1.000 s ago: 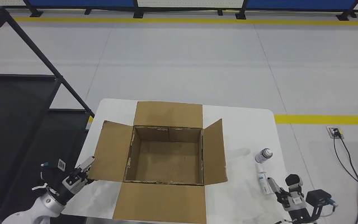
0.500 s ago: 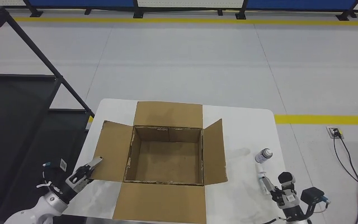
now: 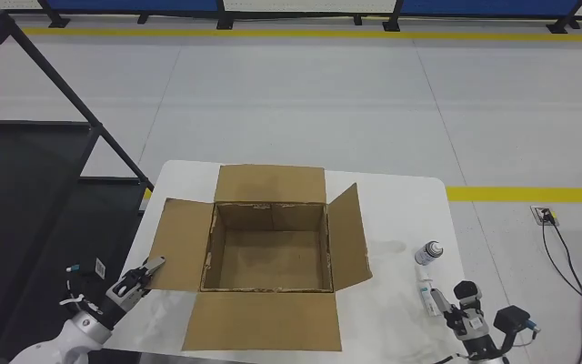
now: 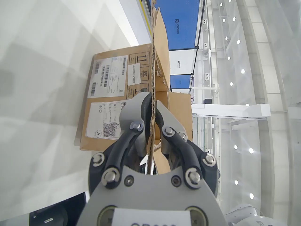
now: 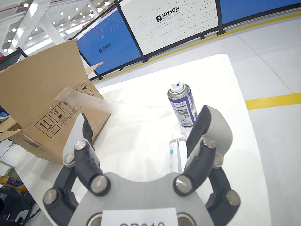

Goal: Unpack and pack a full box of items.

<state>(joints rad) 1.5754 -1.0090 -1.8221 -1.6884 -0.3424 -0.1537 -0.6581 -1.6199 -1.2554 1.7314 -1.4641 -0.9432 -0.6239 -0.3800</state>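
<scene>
box point(image 3: 271, 257): open cardboard box in the middle of the white table point(image 3: 400, 205), all four flaps folded outward.
left gripper point(image 4: 152, 105): at the table's left edge, fingers point(image 4: 138, 109) clenched on the outer edge of the box's left flap point(image 3: 182, 244), one pad on each face of the cardboard.
right gripper point(image 5: 143, 116): at the table's near right corner, its fingers spread wide apart and grasping nothing.
spray can point(image 5: 183, 105): upright on the table to the right of the box, apart from it.
small bottle point(image 5: 175, 151): clear, lying on its side near the spray can, just ahead of the right gripper.
</scene>
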